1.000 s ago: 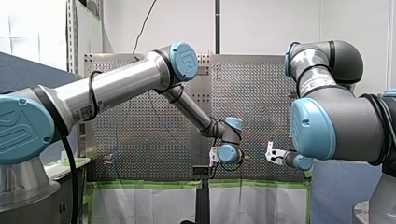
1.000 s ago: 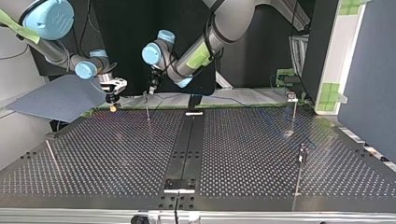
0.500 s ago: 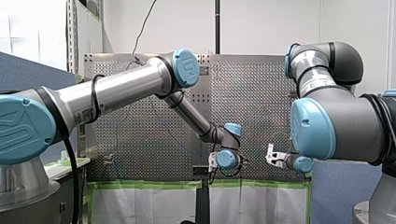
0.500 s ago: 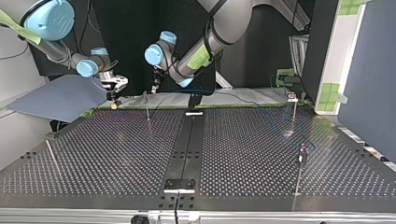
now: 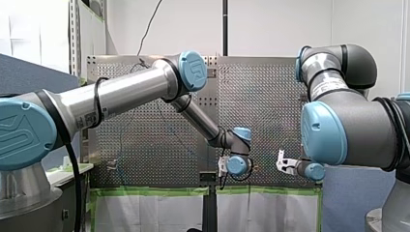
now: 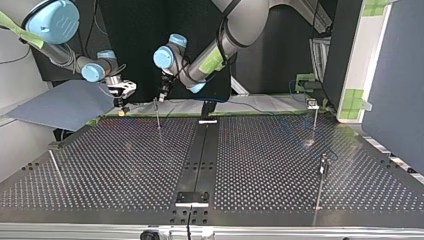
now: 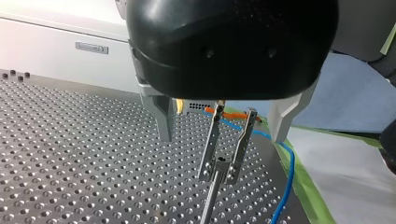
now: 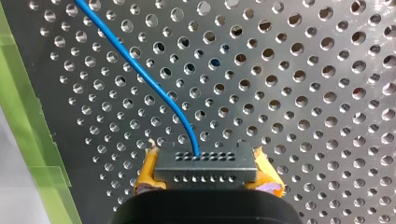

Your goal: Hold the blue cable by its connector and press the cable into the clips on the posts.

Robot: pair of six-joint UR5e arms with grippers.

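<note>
In the right wrist view my right gripper (image 8: 205, 176), with yellow pads (image 8: 145, 173), is shut on a dark multi-hole connector (image 8: 205, 163). The blue cable (image 8: 140, 70) leaves the connector and runs over the perforated plate. In the left wrist view my left gripper (image 7: 220, 137) is open, its metal fingers (image 7: 161, 116) standing either side of a forked clip (image 7: 226, 144) on a thin post. The blue cable (image 7: 286, 175) passes behind the clip's prongs and off to the right, then down toward the plate's edge. In the top view my right gripper (image 6: 121, 105) hangs just left of that post (image 6: 157, 112), and my left gripper (image 6: 163, 92) is above it.
Two more clip posts (image 6: 315, 114) (image 6: 323, 170) stand at the top view's right and one leaning post (image 6: 55, 167) at its left. Green tape (image 8: 28, 140) edges the plate. A blue-grey panel (image 6: 60, 105) lies behind my right gripper.
My left arm has lowered its gripper a little in the front view, settling around the post's clip. My right gripper has barely moved and keeps hold of the connector.
</note>
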